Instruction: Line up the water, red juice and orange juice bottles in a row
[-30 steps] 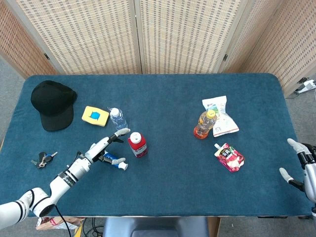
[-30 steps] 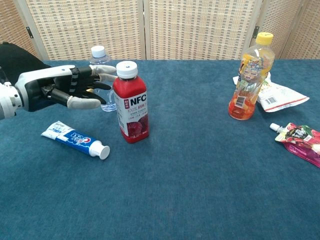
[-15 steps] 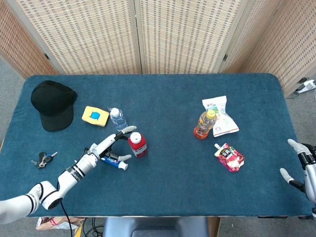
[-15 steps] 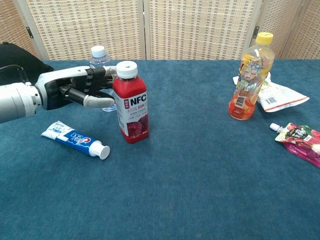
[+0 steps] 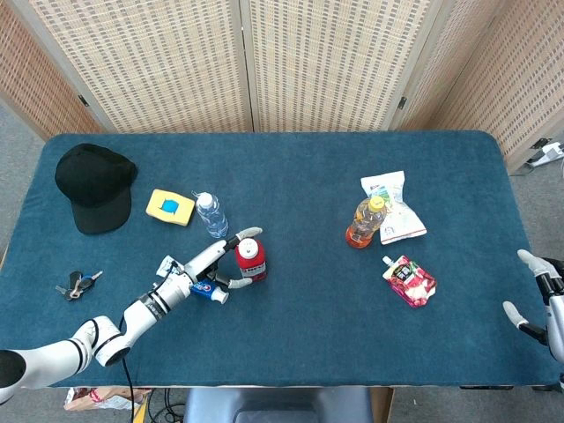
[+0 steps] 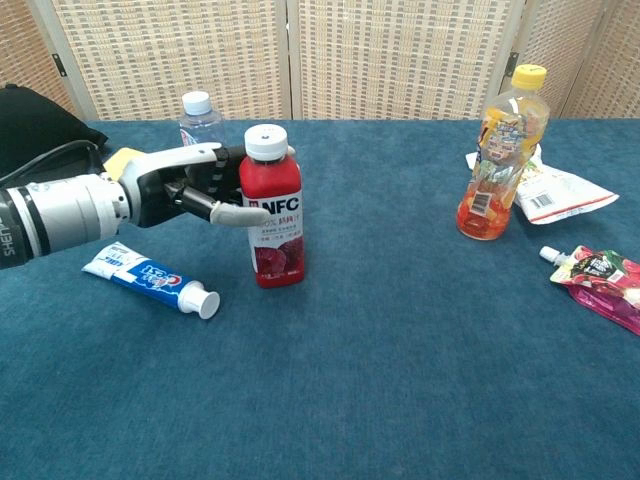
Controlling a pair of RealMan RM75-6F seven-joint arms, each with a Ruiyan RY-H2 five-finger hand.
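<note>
A: What is lying nearest on the blue cloth table [image 6: 400,380]?
B: A white and blue toothpaste tube [image 6: 150,278] is lying flat, its cap pointing right. At the far right edge a red spouted pouch [image 6: 600,285] is lying on the nap.

A: And the left hand [image 6: 190,190]?
B: It is wrapping around the red juice bottle [image 6: 275,220], with one finger crossing the label and the thumb reaching behind the neck. So it is gripping the bottle, which is standing upright on the cloth with its white cap on.

A: What is different from a second ago?
B: Then the fingers were only approaching the bottle's left side. Now they are closed around it, and the bottle is sitting slightly further right. The arm has reached further in.

A: Where are the other bottles sitting?
B: The water bottle [image 6: 200,115], clear plastic with a white cap, is standing just behind the hand. The orange juice bottle [image 6: 500,155], yellow-capped and mostly full, is standing well apart to the right, beside a crinkled white snack bag [image 6: 560,195].

A: And the right hand [image 5: 542,295]?
B: It is showing at the head view's right edge, fingers spread, holding nothing.

A: Further back?
B: A yellow and blue sponge [image 5: 170,207], a black cap [image 5: 92,185], and keys [image 5: 77,284] at the left.
</note>
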